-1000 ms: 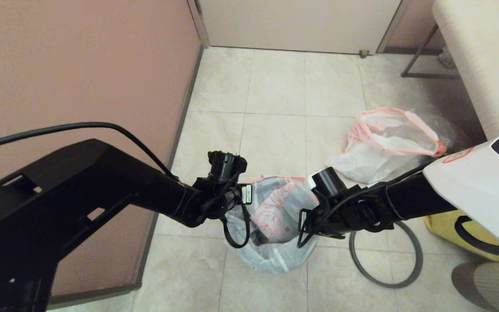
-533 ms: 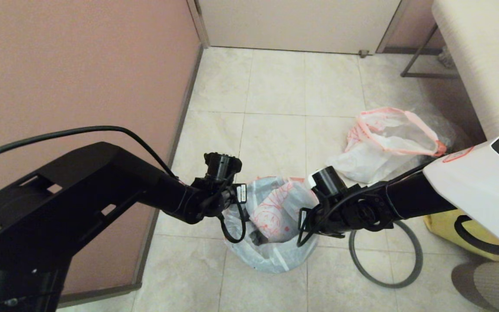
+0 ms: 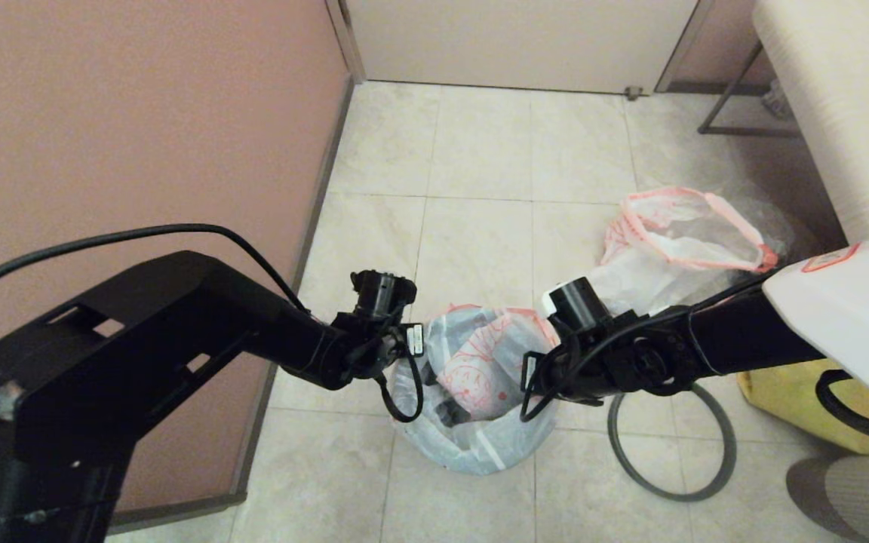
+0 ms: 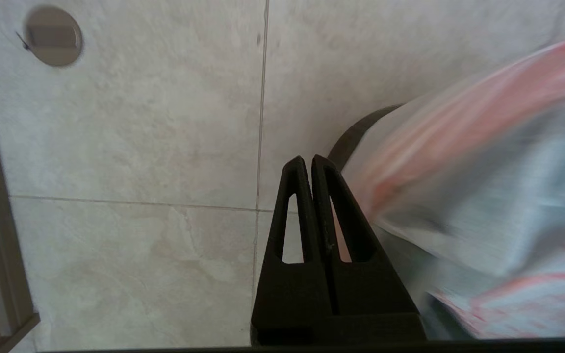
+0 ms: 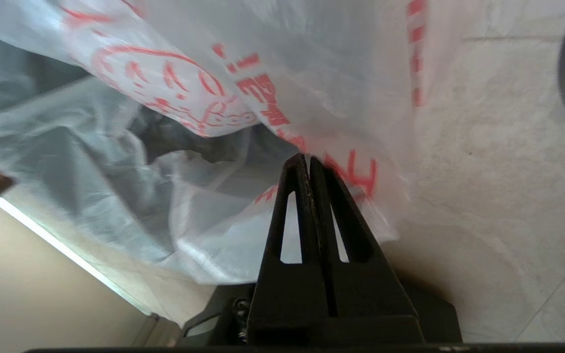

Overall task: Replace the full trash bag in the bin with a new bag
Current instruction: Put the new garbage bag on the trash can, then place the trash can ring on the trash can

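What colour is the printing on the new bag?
Red, on the new bag; clearest in the right wrist view.

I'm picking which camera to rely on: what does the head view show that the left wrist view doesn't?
Only the head view: the full trash bag lying farther back, the grey hoop on the floor, a yellow bag, and the right claw. Only the left wrist view: the left claw shut beside that bag's pink rim, and a round floor drain. Both: the new bag and tiled floor.

Soft, even indoor light; wrist views smear the plastic with motion blur.
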